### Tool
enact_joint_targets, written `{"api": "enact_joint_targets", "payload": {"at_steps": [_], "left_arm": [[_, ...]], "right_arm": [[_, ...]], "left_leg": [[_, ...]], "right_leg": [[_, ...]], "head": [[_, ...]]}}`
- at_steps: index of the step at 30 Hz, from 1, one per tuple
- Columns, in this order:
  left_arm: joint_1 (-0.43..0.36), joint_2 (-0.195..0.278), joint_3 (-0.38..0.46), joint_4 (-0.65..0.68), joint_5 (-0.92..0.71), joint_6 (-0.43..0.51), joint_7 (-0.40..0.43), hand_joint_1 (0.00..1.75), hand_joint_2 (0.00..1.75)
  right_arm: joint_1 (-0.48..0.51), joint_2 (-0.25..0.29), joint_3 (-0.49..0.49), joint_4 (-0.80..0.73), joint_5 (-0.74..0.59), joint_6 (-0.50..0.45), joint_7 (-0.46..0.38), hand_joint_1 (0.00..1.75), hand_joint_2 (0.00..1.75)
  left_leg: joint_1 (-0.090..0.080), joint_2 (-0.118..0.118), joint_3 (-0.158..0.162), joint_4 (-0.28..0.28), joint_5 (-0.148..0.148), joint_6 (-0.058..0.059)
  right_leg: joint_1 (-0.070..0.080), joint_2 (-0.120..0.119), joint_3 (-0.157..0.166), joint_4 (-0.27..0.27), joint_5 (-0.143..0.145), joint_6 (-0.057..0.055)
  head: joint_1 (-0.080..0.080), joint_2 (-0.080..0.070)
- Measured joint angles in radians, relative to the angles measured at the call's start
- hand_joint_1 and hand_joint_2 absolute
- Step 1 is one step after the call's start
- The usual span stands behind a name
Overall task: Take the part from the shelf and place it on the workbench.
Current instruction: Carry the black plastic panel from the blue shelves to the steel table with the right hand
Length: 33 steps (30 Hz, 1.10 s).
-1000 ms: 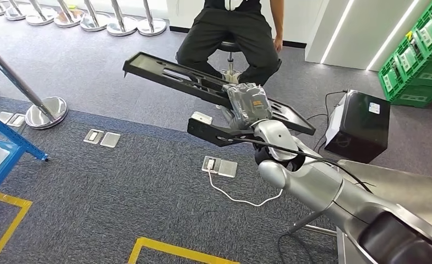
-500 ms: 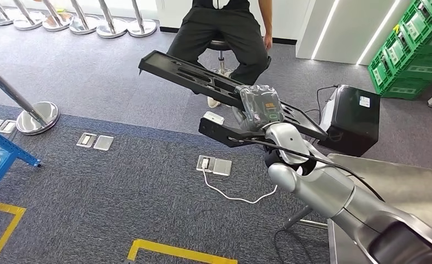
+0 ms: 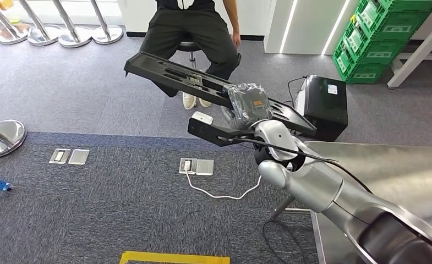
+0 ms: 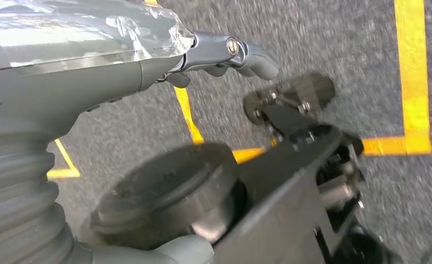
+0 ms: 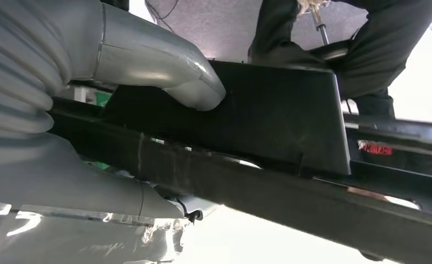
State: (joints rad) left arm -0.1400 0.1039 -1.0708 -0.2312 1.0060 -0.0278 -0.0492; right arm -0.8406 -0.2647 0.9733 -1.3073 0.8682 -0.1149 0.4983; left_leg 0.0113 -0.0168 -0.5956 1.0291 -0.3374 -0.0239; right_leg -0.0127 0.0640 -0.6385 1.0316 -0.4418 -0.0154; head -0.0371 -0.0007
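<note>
The part (image 3: 164, 69) is a long, flat black plastic panel with slots. My right hand (image 3: 248, 104), wrapped in a clear cover, grips it near the middle and holds it in the air, slanting from far left to near right over the carpet. In the right wrist view my thumb (image 5: 164, 66) presses on a black block of the part (image 5: 274, 115). The workbench (image 3: 389, 170) is a steel-topped table at my lower right, just right of the held part. My left hand (image 4: 219, 52) hangs over the carpet with nothing in it, fingers loosely apart.
A person in dark trousers (image 3: 189, 33) sits on a stool straight beyond the part. A black box (image 3: 326, 104) stands on the floor by the workbench's far corner, with green crates (image 3: 384, 38) behind. Floor sockets (image 3: 197, 166), a white cable and stanchion bases (image 3: 1, 137) lie to the left.
The camera has turned right: the blue shelf has slid out at the left and more of the steel workbench has come in. My right hand keeps its grip on the part.
</note>
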Motion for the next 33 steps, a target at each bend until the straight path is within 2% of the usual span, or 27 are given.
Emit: {"api": "enact_joint_targets", "payload": {"at_steps": [2, 3, 5, 6, 7, 8, 10, 12, 13, 15, 17, 18, 20, 21, 22, 23, 24, 26, 27, 29, 30, 32, 33], "left_arm": [[0.0, 0.0, 0.0, 0.0, 0.0, 0.0, 0.0, 0.0, 1.75], [-0.001, 0.0, 0.0, 0.0, -0.002, -0.001, 0.0, 0.0, 1.75], [-0.001, 0.0, 0.0, 0.0, -0.008, -0.004, -0.001, 0.0, 1.75], [-0.002, 0.0, 0.0, 0.0, -0.011, -0.006, -0.001, 0.0, 1.75], [-0.004, 0.0, 0.0, 0.0, -0.012, -0.007, 0.0, 0.0, 1.75], [-0.006, 0.0, 0.0, 0.0, -0.012, -0.009, 0.002, 0.0, 1.75], [-0.013, -0.001, 0.0, 0.0, -0.012, -0.01, 0.005, 0.0, 1.75], [-0.018, -0.001, 0.0, 0.0, -0.011, -0.011, 0.007, 0.0, 1.75], [-0.018, -0.001, 0.0, 0.0, -0.011, -0.012, 0.008, 0.0, 1.75], [-0.019, -0.001, 0.0, 0.0, -0.01, -0.012, 0.008, 0.0, 1.75], [-0.02, -0.001, 0.0, 0.0, -0.009, -0.013, 0.007, 0.0, 1.75], [-0.02, -0.001, 0.0, 0.0, -0.008, -0.013, 0.006, 0.0, 1.75], [-0.018, -0.001, 0.0, 0.0, -0.005, -0.013, 0.004, 0.0, 1.75], [-0.017, -0.001, 0.0, 0.0, -0.004, -0.013, 0.003, 0.0, 1.75], [-0.016, -0.001, 0.0, 0.0, -0.003, -0.013, 0.002, 0.0, 1.75], [-0.015, -0.001, 0.0, 0.0, -0.002, -0.014, 0.002, 0.0, 1.75], [-0.015, -0.001, 0.0, 0.0, -0.001, -0.014, 0.002, 0.0, 1.75], [-0.015, -0.001, 0.0, 0.0, -0.001, -0.015, 0.001, 0.0, 1.75], [-0.015, 0.0, 0.0, 0.001, -0.001, -0.015, 0.001, 0.0, 1.75], [-0.016, 0.0, 0.0, 0.001, -0.001, -0.016, 0.001, 0.0, 1.75], [-0.017, 0.0, 0.0, 0.001, -0.001, -0.016, 0.001, 0.0, 1.75], [-0.018, -0.001, 0.0, 0.001, -0.001, -0.017, 0.001, 0.0, 1.75], [-0.018, -0.001, 0.0, 0.001, -0.001, -0.017, 0.0, 0.0, 1.75]], "right_arm": [[-0.001, -0.001, 0.0, 0.0, 0.003, -0.004, 0.003, 1.75, 1.75], [-0.002, -0.001, -0.001, 0.0, 0.012, -0.014, 0.012, 1.75, 1.75], [-0.012, -0.002, -0.002, 0.0, 0.026, -0.037, 0.04, 1.75, 1.75], [-0.024, -0.004, -0.003, 0.0, 0.027, -0.042, 0.053, 1.75, 1.75], [-0.042, -0.006, -0.006, 0.0, 0.021, -0.036, 0.062, 1.75, 1.75], [-0.061, -0.009, -0.01, -0.001, 0.014, -0.026, 0.066, 1.75, 1.75], [-0.098, -0.013, -0.021, -0.002, 0.005, -0.008, 0.068, 1.75, 1.75], [-0.124, -0.015, -0.03, -0.005, 0.002, 0.001, 0.068, 1.75, 1.75], [-0.13, -0.016, -0.033, -0.006, 0.002, 0.002, 0.069, 1.75, 1.75], [-0.135, -0.017, -0.036, -0.007, 0.003, 0.002, 0.07, 1.75, 1.75], [-0.141, -0.019, -0.038, -0.007, 0.005, 0.001, 0.074, 1.75, 1.75], [-0.145, -0.018, -0.039, -0.008, 0.006, 0.001, 0.075, 1.75, 1.75], [-0.152, -0.017, -0.04, -0.007, 0.007, 0.0, 0.075, 1.75, 1.75], [-0.153, -0.016, -0.04, -0.007, 0.007, 0.0, 0.075, 1.75, 1.75], [-0.153, -0.016, -0.04, -0.005, 0.006, -0.001, 0.075, 1.75, 1.75], [-0.154, -0.015, -0.04, -0.004, 0.005, -0.002, 0.075, 1.75, 1.75], [-0.155, -0.015, -0.041, -0.002, 0.004, -0.004, 0.075, 1.75, 1.75], [-0.16, -0.015, -0.045, 0.001, 0.003, -0.007, 0.075, 1.75, 1.75], [-0.164, -0.015, -0.047, 0.003, 0.002, -0.009, 0.075, 1.75, 1.75], [-0.168, -0.015, -0.051, 0.006, 0.001, -0.012, 0.075, 1.75, 1.75], [-0.168, -0.016, -0.053, 0.008, 0.001, -0.014, 0.074, 1.75, 1.75], [-0.171, -0.018, -0.056, 0.012, 0.0, -0.016, 0.074, 1.75, 1.75], [-0.174, -0.019, -0.058, 0.014, 0.0, -0.018, 0.074, 1.75, 1.75]], "left_leg": [[0.004, 0.011, 0.004, -0.011, 0.007, 0.012], [0.006, 0.017, 0.005, -0.015, 0.01, 0.017], [0.004, 0.028, 0.004, -0.015, 0.011, 0.022], [0.004, 0.034, 0.003, -0.014, 0.01, 0.022], [0.003, 0.04, 0.003, -0.012, 0.009, 0.022], [0.004, 0.046, 0.003, -0.01, 0.008, 0.021], [0.004, 0.057, 0.005, -0.005, 0.001, 0.015], [-0.002, 0.068, 0.005, 0.003, -0.005, 0.005], [-0.005, 0.073, 0.005, 0.005, -0.007, 0.001], [-0.007, 0.085, 0.006, 0.006, -0.009, -0.008], [-0.003, 0.072, 0.0, 0.032, -0.032, -0.019], [-0.001, 0.059, -0.016, 0.072, -0.059, -0.023], [0.001, 0.034, -0.069, 0.198, -0.124, -0.029], [0.002, 0.03, -0.097, 0.257, -0.145, -0.03], [0.002, 0.028, -0.113, 0.287, -0.147, -0.029], [0.001, 0.026, -0.112, 0.281, -0.13, -0.027], [0.001, 0.023, -0.094, 0.237, -0.096, -0.024], [0.002, 0.0, -0.04, 0.104, -0.024, -0.014], [0.002, -0.011, -0.021, 0.053, -0.005, -0.009], [-0.001, -0.021, -0.01, 0.015, -0.002, -0.003], [0.0, -0.015, -0.009, 0.008, -0.001, 0.001], [0.003, -0.003, -0.006, -0.002, 0.006, 0.01], [0.005, 0.004, -0.003, -0.008, 0.009, 0.016]], "right_leg": [[0.001, -0.018, -0.014, 0.03, -0.023, 0.011], [0.002, -0.032, -0.034, 0.076, -0.051, 0.015], [-0.001, -0.05, -0.095, 0.208, -0.112, 0.023], [-0.002, -0.053, -0.12, 0.263, -0.13, 0.026], [-0.003, -0.054, -0.13, 0.285, -0.128, 0.027], [-0.004, -0.056, -0.122, 0.27, -0.109, 0.028], [-0.003, -0.077, -0.059, 0.141, -0.044, 0.026], [0.003, -0.101, -0.007, 0.03, -0.009, 0.017], [0.006, -0.105, 0.0, 0.012, -0.009, 0.011], [0.008, -0.093, -0.001, 0.009, -0.009, -0.002], [0.005, -0.081, -0.001, 0.005, -0.004, -0.015], [0.003, -0.076, -0.001, 0.002, -0.002, -0.02], [0.003, -0.062, -0.001, 0.002, -0.002, -0.027], [0.004, -0.054, -0.001, 0.002, -0.002, -0.028], [0.005, -0.046, 0.0, 0.002, -0.002, -0.028], [0.006, -0.037, 0.001, 0.003, -0.002, -0.028], [0.006, -0.029, 0.002, 0.003, -0.002, -0.028], [0.007, -0.015, 0.002, 0.004, -0.002, -0.026], [0.007, -0.008, 0.0, 0.006, -0.001, -0.023], [0.005, 0.003, -0.008, 0.006, 0.003, -0.013], [0.004, 0.008, -0.011, 0.005, 0.006, -0.006], [0.004, -0.007, -0.018, 0.018, -0.005, 0.006], [0.005, -0.022, -0.032, 0.048, -0.024, 0.011]], "head": [[0.008, 0.0], [0.015, 0.0], [0.03, 0.0], [0.035, 0.0], [0.04, 0.0], [0.044, 0.0], [0.056, 0.0], [0.066, 0.0], [0.064, 0.0], [0.055, 0.0], [0.049, 0.0], [0.044, 0.0], [0.03, 0.0], [0.024, 0.0], [0.02, 0.0], [0.016, 0.0], [0.012, 0.0], [0.004, 0.0], [0.002, 0.0], [0.001, 0.0], [0.003, 0.0], [0.007, 0.0], [0.013, 0.0]]}}
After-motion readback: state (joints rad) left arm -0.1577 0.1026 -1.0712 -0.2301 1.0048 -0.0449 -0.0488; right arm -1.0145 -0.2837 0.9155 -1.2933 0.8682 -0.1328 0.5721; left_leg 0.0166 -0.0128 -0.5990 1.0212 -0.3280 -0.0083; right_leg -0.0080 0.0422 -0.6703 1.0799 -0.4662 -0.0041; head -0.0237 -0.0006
